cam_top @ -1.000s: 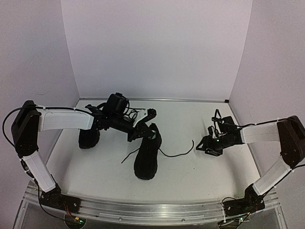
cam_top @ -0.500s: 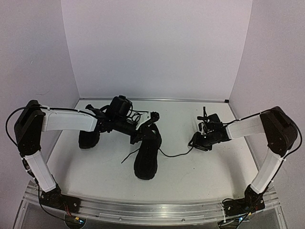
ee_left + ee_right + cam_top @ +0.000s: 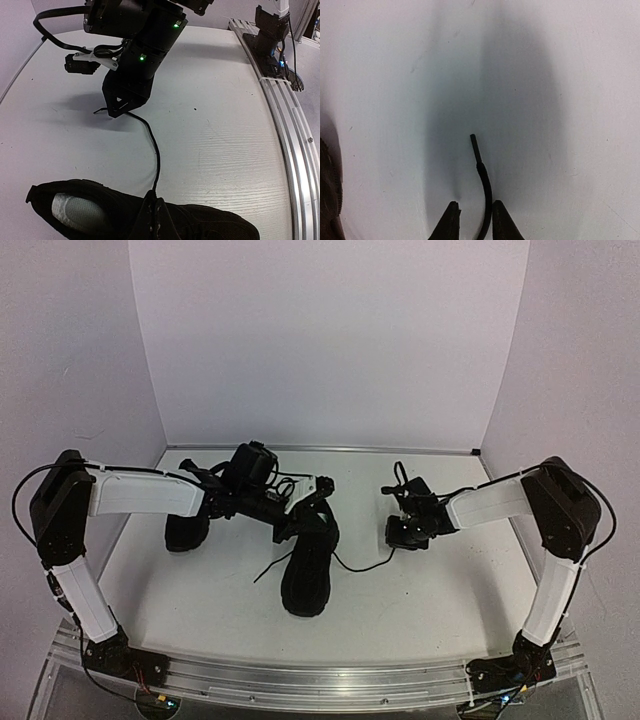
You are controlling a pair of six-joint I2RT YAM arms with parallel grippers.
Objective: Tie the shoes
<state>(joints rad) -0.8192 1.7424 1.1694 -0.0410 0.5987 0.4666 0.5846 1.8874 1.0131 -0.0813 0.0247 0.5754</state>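
Observation:
One black shoe (image 3: 305, 575) lies mid-table, toe towards me; it also fills the bottom of the left wrist view (image 3: 210, 225). A second black shoe (image 3: 185, 530) lies behind the left arm. My left gripper (image 3: 300, 515) sits on the near shoe's opening, shut (image 3: 155, 200) on its lace (image 3: 156, 155) where the lace leaves the shoe. The lace (image 3: 365, 562) runs right across the table to my right gripper (image 3: 392, 537). In the right wrist view the jaws (image 3: 472, 222) stand narrowly apart with the lace end (image 3: 484, 175) between them, against the right finger.
White walls close the table at the back and both sides. An aluminium rail (image 3: 320, 680) runs along the near edge, with the right arm's base (image 3: 272, 35) bolted to it. The white tabletop (image 3: 420, 610) is bare to the right of the shoe.
My right gripper has moved left across the table to the lace's free end, which now lies between its jaws. The left gripper has stayed on the shoe.

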